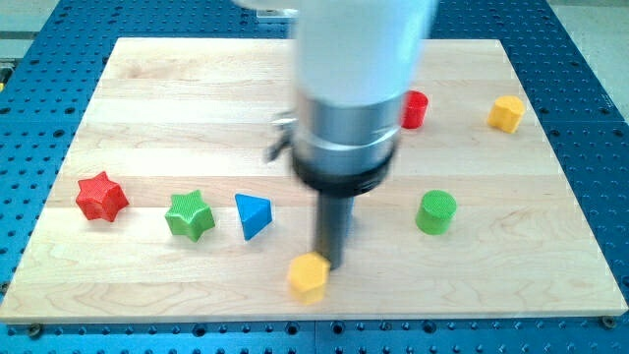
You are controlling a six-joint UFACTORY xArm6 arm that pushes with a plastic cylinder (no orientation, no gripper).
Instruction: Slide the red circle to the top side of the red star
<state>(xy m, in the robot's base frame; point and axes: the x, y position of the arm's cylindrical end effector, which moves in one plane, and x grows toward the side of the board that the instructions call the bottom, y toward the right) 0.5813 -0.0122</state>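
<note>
Red circle (415, 109) is sitting near the board's (177, 88) top edge, half hidden behind the arm. Red star (101, 196) is lying well apart, toward the view's lower left. My tip (329, 264) is resting far below the circle, just beside a blurred yellow block (309, 276); it has no fingers.

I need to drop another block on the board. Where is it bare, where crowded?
Bare: the top-left stretch above the red star and green star; also the bottom right below the green cylinder. Crowded: the lower middle, where my tip touches a yellow block beside the blue triangle.
</note>
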